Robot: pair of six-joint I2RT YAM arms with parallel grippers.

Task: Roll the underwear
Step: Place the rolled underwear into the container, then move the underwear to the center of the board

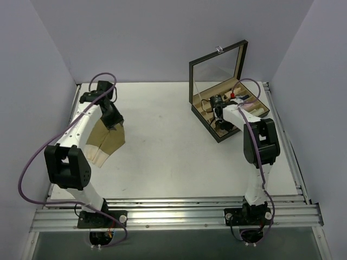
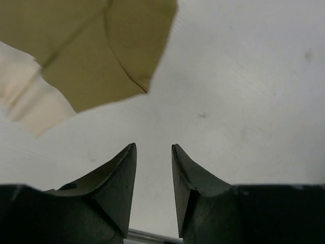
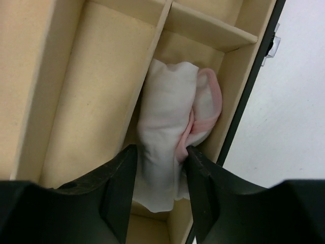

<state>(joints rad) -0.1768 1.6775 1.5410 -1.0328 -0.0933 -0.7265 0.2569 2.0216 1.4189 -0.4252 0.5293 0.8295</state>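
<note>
Tan cloth first: in the top view the beige underwear (image 1: 108,142) lies spread flat on the tabletop (image 1: 173,157) at the left, unrolled, so I judge it is laid out for rolling. My left arm is folded back over it, elbow low and near, with the left pincer (image 1: 113,119) pointing down at the cloth's far edge. My right arm stretches forward into the open box (image 1: 205,123), whose lid stands up, and the right pincer (image 1: 218,111) is dipped inside. The white pair is hidden under it here.

From the left wrist, the left pincer (image 2: 154,147) is spread with nothing between the jaws. The beige underwear (image 2: 101,51) and its paler band (image 2: 30,101) lie just ahead, apart from the tips.

From the right wrist, the white underwear with pink edging (image 3: 167,112) sits bundled in a narrow compartment against the box's dark wall (image 3: 238,101), which looks like its storing place. The right pincer (image 3: 160,150) straddles the bundle, both jaws touching cloth. Whether it is pinching or merely flanking, I cannot tell.
</note>
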